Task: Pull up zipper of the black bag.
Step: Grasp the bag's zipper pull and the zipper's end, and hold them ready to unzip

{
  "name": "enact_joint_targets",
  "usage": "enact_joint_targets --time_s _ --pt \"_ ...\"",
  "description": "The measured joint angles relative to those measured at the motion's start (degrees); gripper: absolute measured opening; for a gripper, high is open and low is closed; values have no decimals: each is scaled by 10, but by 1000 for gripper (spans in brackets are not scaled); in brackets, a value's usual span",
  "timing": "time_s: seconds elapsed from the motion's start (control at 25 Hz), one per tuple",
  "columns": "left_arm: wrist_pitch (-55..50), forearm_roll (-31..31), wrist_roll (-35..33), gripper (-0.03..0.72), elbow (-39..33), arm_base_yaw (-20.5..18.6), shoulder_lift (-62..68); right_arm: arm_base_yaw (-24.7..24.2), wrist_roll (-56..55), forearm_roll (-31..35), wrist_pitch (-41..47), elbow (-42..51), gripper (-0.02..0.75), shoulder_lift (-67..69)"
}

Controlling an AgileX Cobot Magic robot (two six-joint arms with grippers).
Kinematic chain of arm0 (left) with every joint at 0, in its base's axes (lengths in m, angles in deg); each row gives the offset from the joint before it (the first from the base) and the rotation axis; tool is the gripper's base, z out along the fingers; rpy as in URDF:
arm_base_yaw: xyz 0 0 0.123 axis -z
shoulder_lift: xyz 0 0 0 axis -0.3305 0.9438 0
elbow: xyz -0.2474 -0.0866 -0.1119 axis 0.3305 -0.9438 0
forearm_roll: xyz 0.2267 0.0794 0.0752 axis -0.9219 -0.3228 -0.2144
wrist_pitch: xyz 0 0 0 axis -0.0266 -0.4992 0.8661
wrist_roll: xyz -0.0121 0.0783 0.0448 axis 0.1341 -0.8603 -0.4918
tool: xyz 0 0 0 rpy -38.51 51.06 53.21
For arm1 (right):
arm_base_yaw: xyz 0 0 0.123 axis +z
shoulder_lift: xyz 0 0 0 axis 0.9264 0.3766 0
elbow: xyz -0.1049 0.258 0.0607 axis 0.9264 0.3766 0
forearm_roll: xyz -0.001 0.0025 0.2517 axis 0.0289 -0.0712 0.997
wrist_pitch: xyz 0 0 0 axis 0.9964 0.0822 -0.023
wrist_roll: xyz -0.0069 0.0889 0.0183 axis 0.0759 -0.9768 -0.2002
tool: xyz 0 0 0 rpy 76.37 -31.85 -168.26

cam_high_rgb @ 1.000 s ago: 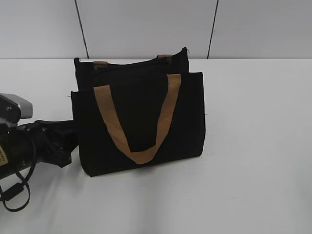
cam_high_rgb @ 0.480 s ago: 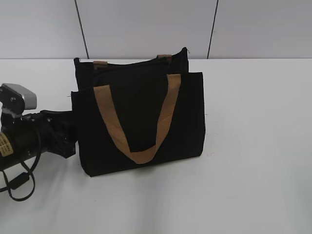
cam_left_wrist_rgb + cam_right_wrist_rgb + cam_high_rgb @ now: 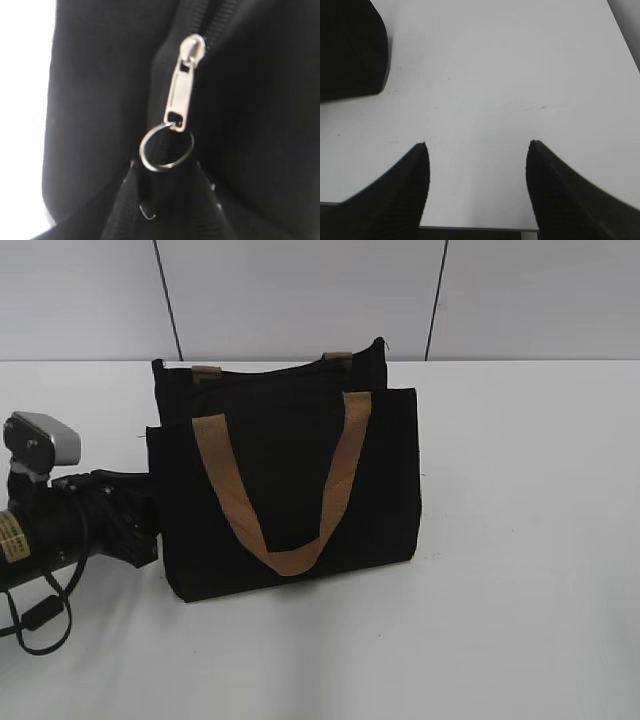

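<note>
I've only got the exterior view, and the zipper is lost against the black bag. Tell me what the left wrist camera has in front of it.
Observer: A silver zipper pull on the bag's zip line, close up in the middle of the left wrist view.
Operator: Describe what hangs off it.
Observer: A thin metal ring, threaded through the pull's lower end.
Operator: Now report the right arm. I don't see it at all.
Observer: Its fingers stand apart, holding nothing, over bare white table.
</note>
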Motion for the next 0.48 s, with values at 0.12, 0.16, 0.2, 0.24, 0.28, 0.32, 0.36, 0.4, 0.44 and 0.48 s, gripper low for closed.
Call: enact_joint_targets --time_s 0.12,0.16,0.2,0.24,0.28,0.32,0.36,0.4,0.44,0.48 --pt "-2 -3 2 262 0 0 0 0 0 0 0 0 477 0" --pt "-3 -4 2 260 0 0 0 0 0 0 0 0 477 0" --pt "-5 -4 2 259 0 0 0 0 0 0 0 0 477 0" --pt "-6 -5 2 258 0 0 1 0 0 0 0 0 477 0" --pt "-6 -5 2 258 0 0 3 0 0 0 0 0 477 0" --pt "-6 -5 2 256 0 0 7 0 0 0 0 0 477 0" --pt "-6 -5 2 253 0 0 11 0 0 0 0 0 477 0" --pt "-6 -5 2 247 0 0 16 0 0 0 0 0 477 0" --pt "-6 -5 2 239 0 0 20 0 0 0 0 0 477 0" --pt "-4 -4 2 224 0 0 24 0 0 0 0 0 477 0"
